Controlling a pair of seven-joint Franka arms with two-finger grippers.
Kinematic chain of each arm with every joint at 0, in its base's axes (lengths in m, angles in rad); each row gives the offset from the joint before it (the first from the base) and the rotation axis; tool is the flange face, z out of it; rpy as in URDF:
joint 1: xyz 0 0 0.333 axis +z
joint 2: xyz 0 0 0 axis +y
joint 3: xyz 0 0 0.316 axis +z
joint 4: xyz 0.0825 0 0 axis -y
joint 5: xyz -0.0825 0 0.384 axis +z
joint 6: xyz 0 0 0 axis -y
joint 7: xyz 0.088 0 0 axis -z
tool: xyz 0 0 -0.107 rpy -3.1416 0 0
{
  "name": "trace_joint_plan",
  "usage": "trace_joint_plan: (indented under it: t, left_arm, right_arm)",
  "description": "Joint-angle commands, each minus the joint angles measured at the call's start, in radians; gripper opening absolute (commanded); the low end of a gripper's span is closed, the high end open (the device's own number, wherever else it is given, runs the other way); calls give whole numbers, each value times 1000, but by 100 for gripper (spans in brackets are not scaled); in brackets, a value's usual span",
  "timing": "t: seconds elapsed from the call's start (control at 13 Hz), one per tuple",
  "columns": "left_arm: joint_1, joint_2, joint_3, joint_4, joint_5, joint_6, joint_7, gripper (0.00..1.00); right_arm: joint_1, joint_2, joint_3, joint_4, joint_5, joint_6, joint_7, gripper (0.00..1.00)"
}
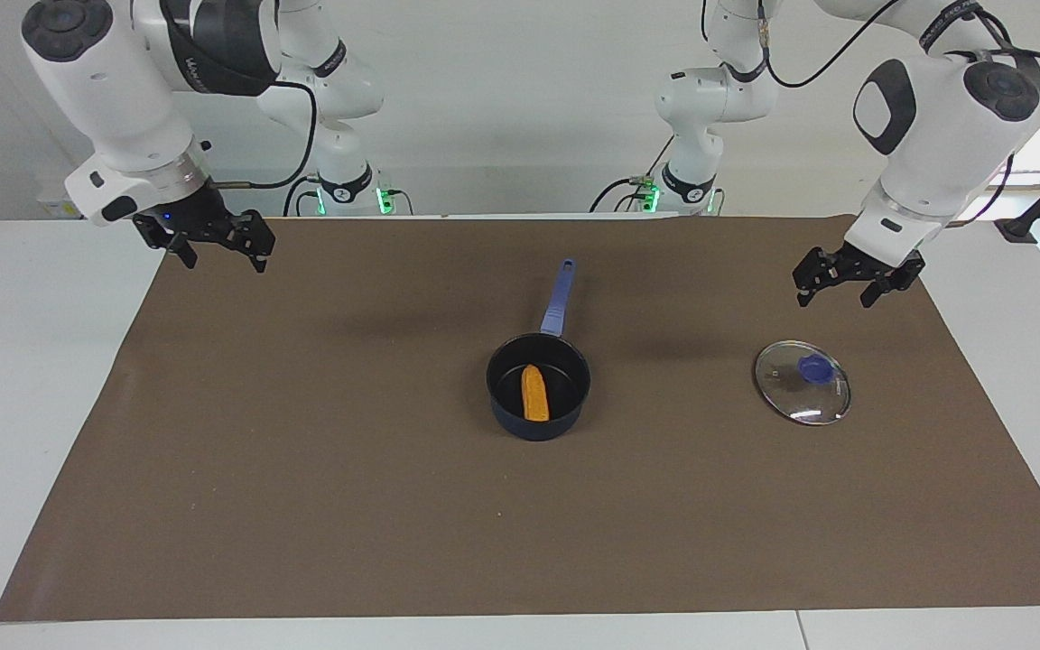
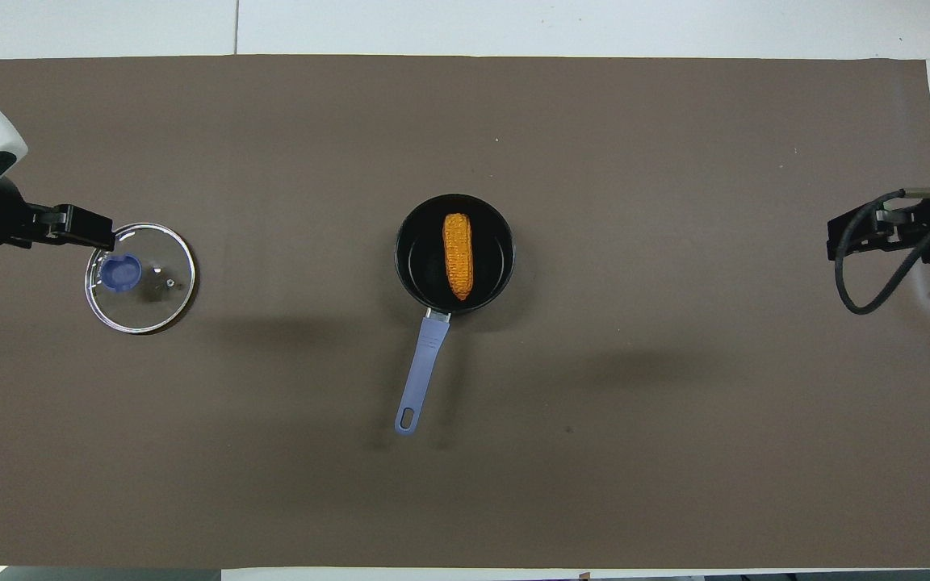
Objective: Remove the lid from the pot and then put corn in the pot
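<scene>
Left gripper (image 1: 854,287) is hanging raised at the left arm's end, fingers (image 1: 804,293) pointing down and spread apart, holding nothing. Right gripper (image 1: 218,255) is hanging raised at the right arm's end, wrist tilted, fingers (image 1: 188,257) apparently parted too, though the overhead view mostly hides them.

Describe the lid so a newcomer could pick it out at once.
On the brown mat, look from the pot at the centre toward the left arm's end. The lid lies flat there, alone, below the raised left gripper. It is the only clear glass disc, metal-rimmed with a blue knob.
</scene>
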Motion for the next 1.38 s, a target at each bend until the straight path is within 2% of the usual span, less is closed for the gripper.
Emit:
trace_joint_plan:
  t: [0.0, 0.54, 0.85, 1.08, 1.31]
  left_arm:
    - [-9, -27, 3, -15, 15, -33, -16, 100]
    - [-28, -97, -7, -7, 14, -180, -20, 100]
    - [-76, -125, 2, -58, 12, -140, -57, 100]
    - [-104, -108, 10, 2, 4, -175, -59, 100]
    - [-101, -113, 22, 2, -46, -171, -98, 100]
  right_arm:
    - [-42, -19, 29, -32, -4, 29, -36, 100]
    - [-47, -21, 35, -35, -2, 26, -37, 100]
    - [-59, -21, 37, -34, -2, 23, -37, 100]
    - [-67, -21, 41, -34, -2, 24, -37, 100]
    - [-114, -21, 96, -34, -1, 23, -37, 100]
